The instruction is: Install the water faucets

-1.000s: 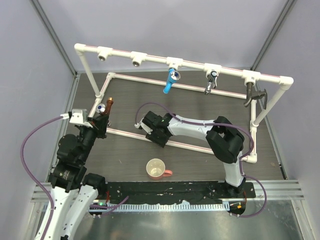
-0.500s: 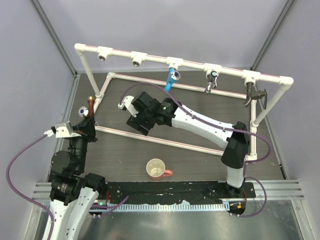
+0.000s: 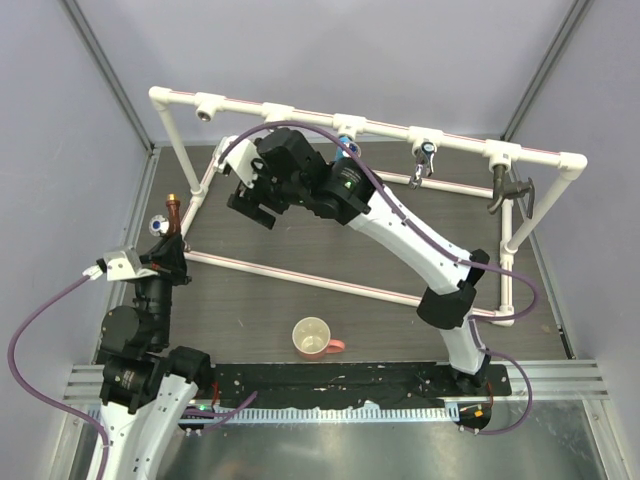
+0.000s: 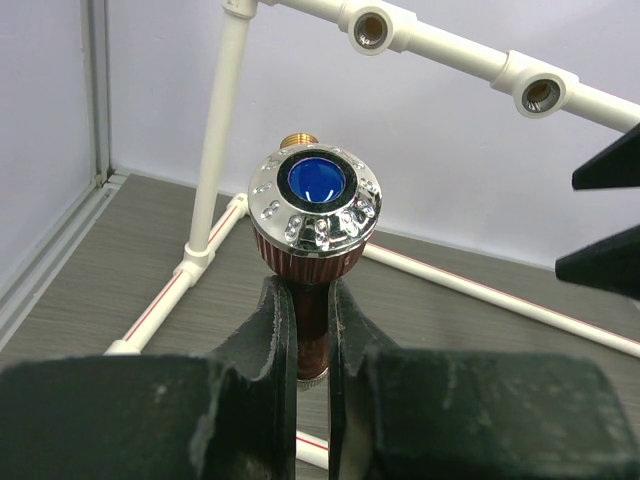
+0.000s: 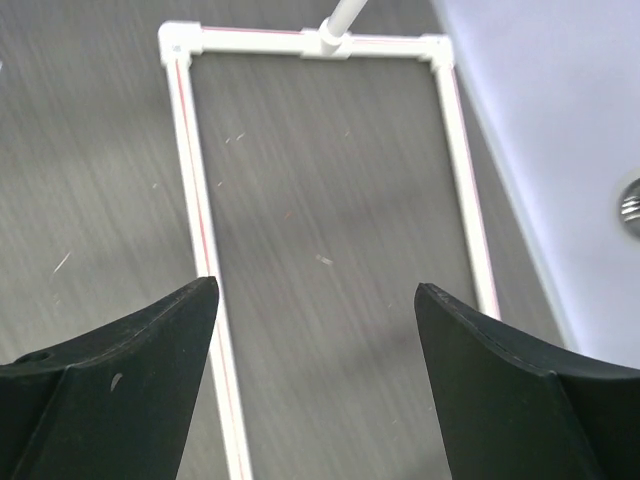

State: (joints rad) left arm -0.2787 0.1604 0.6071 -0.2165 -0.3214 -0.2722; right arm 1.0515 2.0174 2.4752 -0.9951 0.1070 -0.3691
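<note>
**Top view.** Copper faucet (image 3: 172,213) at the left side of the table (image 3: 300,275), just beside the left post of the white pipe frame (image 3: 180,150), clamped in the left gripper (image 3: 168,240) with its threaded end pointing away from the arm bases. Right gripper (image 3: 252,208) poised above the far-left part of the table, in front of the top rail (image 3: 460,141) and apart from the copper faucet. Along the rail, left to right: two empty tee sockets (image 3: 207,108), then blue faucet (image 3: 346,148) partly hidden behind the right arm, chrome faucet (image 3: 425,160) and dark faucet (image 3: 505,190), each hanging from its tee. Cup (image 3: 313,337) on the near part of the table, well apart from both grippers.

**Left wrist view.** Detail too small to read from above: fingers (image 4: 275,330) closed to a narrow slot on the ribbed reddish stem of the copper faucet (image 4: 315,215). Chrome cap with a blue centre disc facing the camera, brass thread just behind it. Both empty sockets (image 4: 369,30) beyond, mouths open toward the camera. Two black wedge shapes (image 4: 605,215) at the right edge, identity uncertain.

**Right wrist view.** Opening hard to judge from above, plain here: right gripper (image 5: 315,340) spread wide, nothing between its fingers (image 5: 120,370). Beneath, bare table and the base rectangle (image 5: 187,150) of the frame.
</note>
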